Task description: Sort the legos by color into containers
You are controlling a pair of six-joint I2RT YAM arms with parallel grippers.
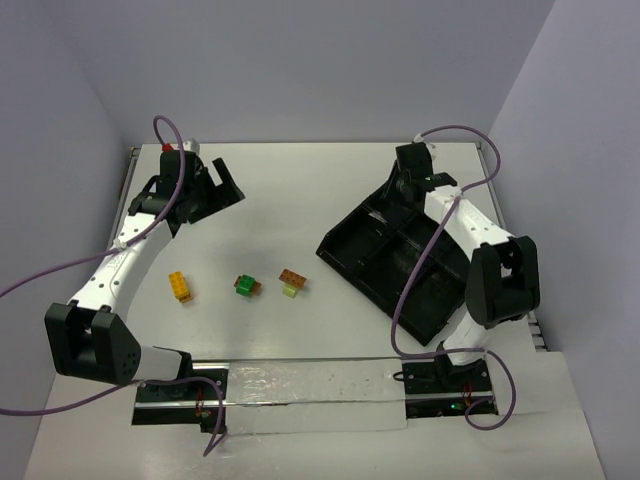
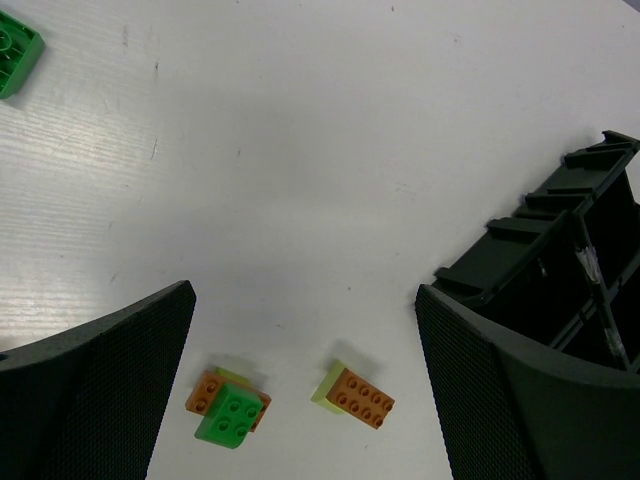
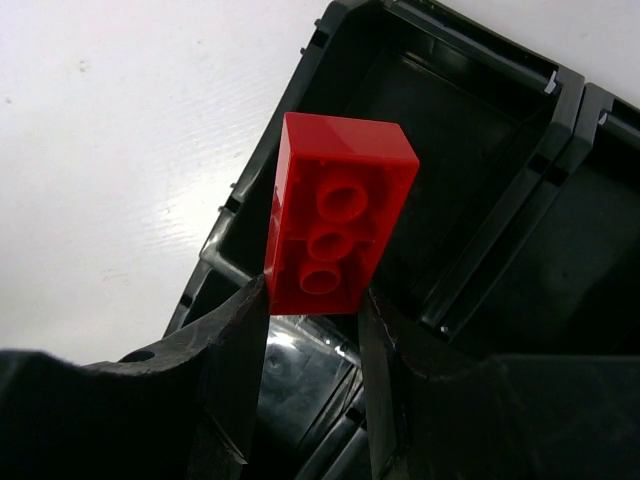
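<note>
1. Right gripper (image 3: 312, 305): jaws part-closed and pinching the red lego (image 3: 338, 215) at its lower end. Most of the brick sticks out past the tips, hollow underside toward the wrist cam.
2. The red lego hangs over a corner compartment of the black tray (image 3: 560, 95), centre of frame. Can't tell if it touches the tray.
3. Top view: that gripper sits at the tray's upper end, right of centre. The brick is hidden there.
4. Left gripper (image 2: 303, 295): jaws fully apart, holding nothing, upper left of the top view and well apart from the tray.
5. Left wrist view, bottom of frame between the fingers, on the table (image 2: 300, 150): green-on-orange-brown stack (image 2: 232, 408) and orange-brown-on-pale-green stack (image 2: 355, 395), near each other but apart.
6. Green lego (image 2: 15, 55) in the upper left corner, cut by the frame edge.
7. Yellow lego (image 1: 180, 286) left of both stacks in the top view.
</note>
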